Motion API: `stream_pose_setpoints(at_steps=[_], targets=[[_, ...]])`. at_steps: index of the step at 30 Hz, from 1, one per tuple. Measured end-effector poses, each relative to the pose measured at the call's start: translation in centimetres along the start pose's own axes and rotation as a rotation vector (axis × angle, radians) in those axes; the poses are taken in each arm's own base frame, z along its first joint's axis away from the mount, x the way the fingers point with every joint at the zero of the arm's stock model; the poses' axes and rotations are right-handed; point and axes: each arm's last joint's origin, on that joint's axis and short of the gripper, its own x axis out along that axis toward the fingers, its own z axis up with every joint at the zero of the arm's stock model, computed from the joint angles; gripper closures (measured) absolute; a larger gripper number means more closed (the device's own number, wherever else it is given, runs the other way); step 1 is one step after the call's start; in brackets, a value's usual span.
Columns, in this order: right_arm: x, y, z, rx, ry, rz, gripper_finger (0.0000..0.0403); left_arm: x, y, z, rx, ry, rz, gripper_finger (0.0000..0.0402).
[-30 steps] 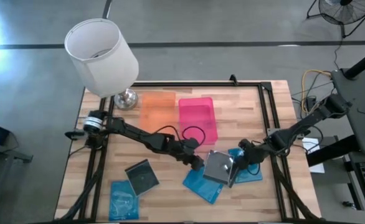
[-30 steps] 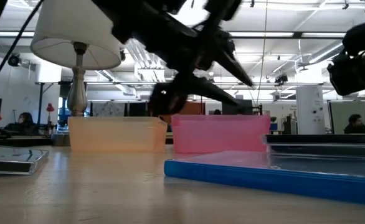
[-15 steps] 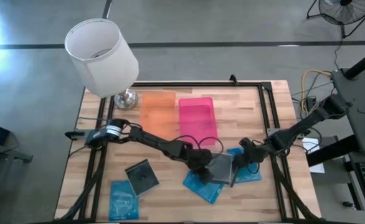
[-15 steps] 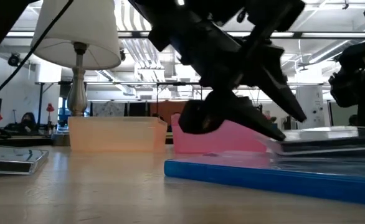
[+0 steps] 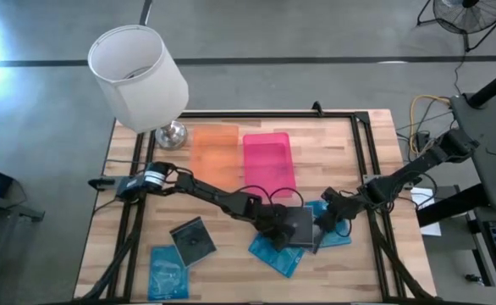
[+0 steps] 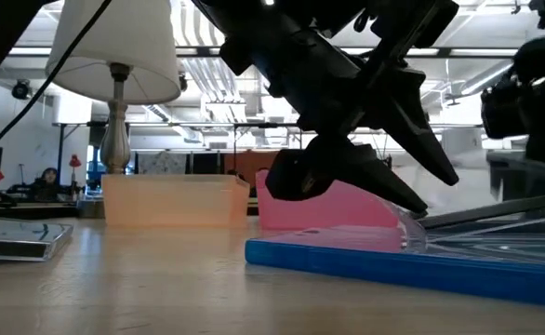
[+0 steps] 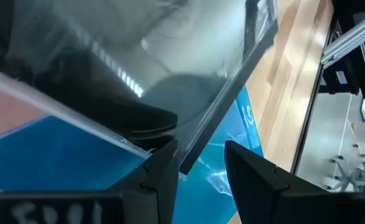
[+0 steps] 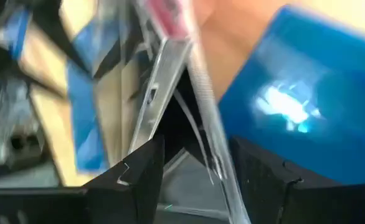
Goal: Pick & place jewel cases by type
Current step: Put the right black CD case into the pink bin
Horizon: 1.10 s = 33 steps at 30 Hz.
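Note:
A dark grey jewel case (image 5: pixel 300 226) lies on two bright blue jewel cases (image 5: pixel 275 252) (image 5: pixel 339 230) near the table's near edge. In the low view the grey case (image 6: pixel 496 221) slants, its right side higher. My left gripper (image 5: pixel 280 230) is open at its left edge, one finger above and one below (image 6: pixel 419 207). My right gripper (image 5: pixel 322 224) is part open at its right edge. Another grey case (image 5: pixel 193 240) and another blue case (image 5: pixel 168 273) lie flat near the table's near-left corner. My left gripper has the grey case's left edge (image 7: pixel 192 152) between its open fingers, slanting down from the table's left; the edge lies against one finger (image 7: pixel 164 177). My right gripper has the case's right edge (image 8: pixel 192 118) between its two part-open fingers, coming from the table's right, and that edge is raised off the blue case.
An orange tray (image 5: pixel 214 152) and a pink tray (image 5: pixel 267 161) stand side by side toward the far edge. A lamp with a white shade (image 5: pixel 138 76) stands at the far-left corner. A dark frame (image 5: pixel 362 152) borders the table's sides.
My left gripper has moved toward the table's right and down to the grey case's left edge, then held there. In the last half second the case's right side has risen, so it now slants instead of lying flat on the blue cases.

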Motion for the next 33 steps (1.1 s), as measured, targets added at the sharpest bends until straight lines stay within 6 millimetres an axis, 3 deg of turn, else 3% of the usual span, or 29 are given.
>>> stream_pose_setpoints(at_steps=[6,14,18,23,27,30,33], targets=[[-0.4,1.2,-0.3,-0.098,0.176,0.058,0.0255,0.0,0.1,0.2,0.002,-0.037,0.028,0.0285],[-0.8,2.6,-0.1,-0.102,0.200,0.129,0.0336,-0.2,0.3,0.1,0.012,-0.033,0.059,0.0285],[-1.6,3.1,-0.1,-0.117,0.272,0.130,0.0375,-1.1,0.8,-0.5,-0.003,0.015,0.157,0.0285],[-4.3,3.2,0.3,-0.117,0.264,-0.045,0.0381,-4.2,-0.3,-2.5,0.025,0.017,0.362,0.0285],[-7.8,3.7,1.3,-0.077,0.124,-0.112,0.0379,-6.6,-1.8,-3.7,0.054,-0.068,0.460,0.0285],[-10.5,4.6,2.5,-0.002,-0.136,-0.069,0.0379,-8.2,-2.5,-4.1,0.040,-0.118,0.453,0.0285],[-11.5,5.9,3.9,0.061,-0.404,0.036,0.0379,-9.8,-2.7,-4.5,0.016,-0.204,0.472,0.0285]])
